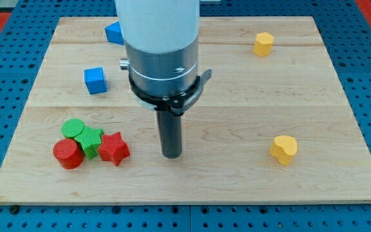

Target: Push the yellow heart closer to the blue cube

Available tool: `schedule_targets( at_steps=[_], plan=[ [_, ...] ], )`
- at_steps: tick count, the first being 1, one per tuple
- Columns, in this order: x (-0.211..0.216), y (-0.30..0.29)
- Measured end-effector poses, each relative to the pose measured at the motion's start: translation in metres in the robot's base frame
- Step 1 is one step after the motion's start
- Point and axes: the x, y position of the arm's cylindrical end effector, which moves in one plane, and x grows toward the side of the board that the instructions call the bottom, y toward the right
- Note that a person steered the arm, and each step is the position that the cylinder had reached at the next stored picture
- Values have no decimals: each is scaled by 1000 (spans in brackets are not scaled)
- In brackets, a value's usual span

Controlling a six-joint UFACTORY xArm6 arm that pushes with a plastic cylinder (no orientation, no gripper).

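The yellow heart [283,149] lies at the view's lower right of the wooden board. The blue cube [95,80] sits at the view's upper left. My tip [171,155] rests on the board at the lower middle, well to the left of the yellow heart and to the lower right of the blue cube, touching no block.
A second blue block [114,32] lies at the top left, partly hidden by the arm. A yellow block [263,44] sits at the top right. A green cylinder [73,128], a green star [91,141], a red cylinder [67,154] and a red star [113,148] cluster at the lower left. The board [237,180] lies on a blue pegboard.
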Motion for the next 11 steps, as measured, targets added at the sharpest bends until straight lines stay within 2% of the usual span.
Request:
schedule_targets(
  at_steps=[1,2,3,4,6,7,9,10,11],
  plan=[
    [18,97],
    [76,149],
    [63,162],
    [52,147],
    [52,147],
    [58,166],
    [29,185],
    [-11,181],
    [-32,153]
  ],
)
